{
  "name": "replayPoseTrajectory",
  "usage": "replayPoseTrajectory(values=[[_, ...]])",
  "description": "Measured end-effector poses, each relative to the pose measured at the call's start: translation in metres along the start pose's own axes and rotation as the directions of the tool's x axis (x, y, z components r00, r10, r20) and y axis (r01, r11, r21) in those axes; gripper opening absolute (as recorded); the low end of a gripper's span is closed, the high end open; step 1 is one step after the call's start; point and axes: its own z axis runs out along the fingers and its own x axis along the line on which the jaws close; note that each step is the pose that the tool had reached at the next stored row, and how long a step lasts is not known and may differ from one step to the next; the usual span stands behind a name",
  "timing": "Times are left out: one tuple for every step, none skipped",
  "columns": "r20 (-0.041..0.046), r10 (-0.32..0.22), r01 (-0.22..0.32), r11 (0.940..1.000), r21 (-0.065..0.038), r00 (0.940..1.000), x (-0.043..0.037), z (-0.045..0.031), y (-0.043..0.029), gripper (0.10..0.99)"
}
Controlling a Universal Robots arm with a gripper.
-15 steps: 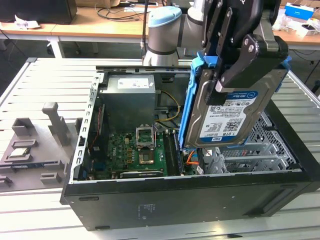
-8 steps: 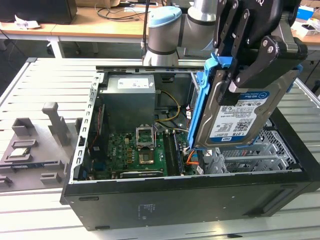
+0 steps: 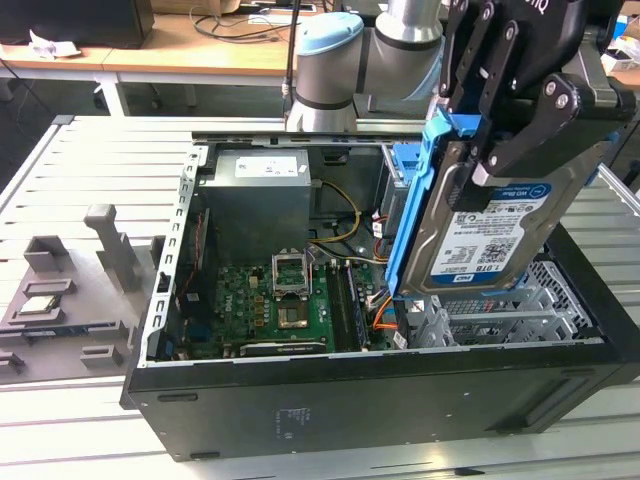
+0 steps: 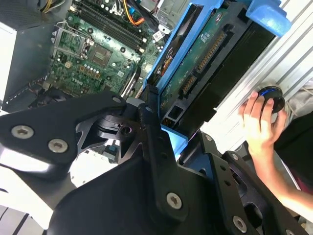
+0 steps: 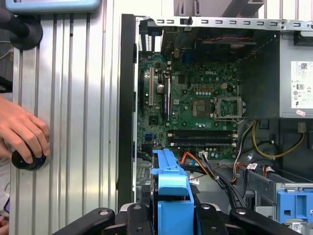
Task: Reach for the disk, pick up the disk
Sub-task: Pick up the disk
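Pincer [image 3: 500,150] clamped on the disk [image 3: 480,235], which hangs tilted, clear above the open computer case [image 3: 350,390]. A person's hand [image 4: 259,120] rests on a black knob [image 4: 272,98] on the desk [image 3: 90,160] beside the case.

This is a robotics lab: an open computer case [image 3: 380,400] stands on a slatted aluminium desk [image 3: 90,170], beside grey fixtures [image 3: 60,300], with cable-strewn wooden desks [image 3: 200,45] behind.

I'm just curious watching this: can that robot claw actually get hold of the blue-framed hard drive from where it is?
Yes, it seems it already has. The gripper is shut on the disk, which hangs tilted above the open computer case, with nothing between them.
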Motion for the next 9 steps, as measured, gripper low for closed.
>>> replayPoseTrajectory(values=[[0.0000, 0.000, 0.000, 1.0000, 0.000, 1.0000, 0.0000, 0.0000, -0.0018, 0.369], [0.0000, 0.000, 0.000, 1.0000, 0.000, 1.0000, 0.0000, 0.0001, -0.0030, 0.369], [0.0000, 0.000, 0.000, 1.0000, 0.000, 1.0000, 0.0001, 0.0001, -0.0054, 0.369], [0.0000, 0.000, 0.000, 1.0000, 0.000, 1.0000, 0.0001, 0.0002, -0.0066, 0.369], [0.0000, 0.000, 0.000, 1.0000, 0.000, 1.0000, 0.0002, 0.0002, -0.0083, 0.369], [0.0000, 0.000, 0.000, 1.0000, 0.000, 1.0000, 0.0002, 0.0002, -0.0094, 0.369], [0.0000, 0.000, 0.000, 1.0000, 0.000, 1.0000, 0.0002, 0.0003, -0.0101, 0.369], [-0.0001, 0.000, 0.000, 1.0000, 0.000, 1.0000, 0.0002, 0.0003, -0.0112, 0.369], [-0.0002, 0.000, 0.000, 1.0000, 0.000, 1.0000, 0.0002, 0.0004, -0.0117, 0.369]])
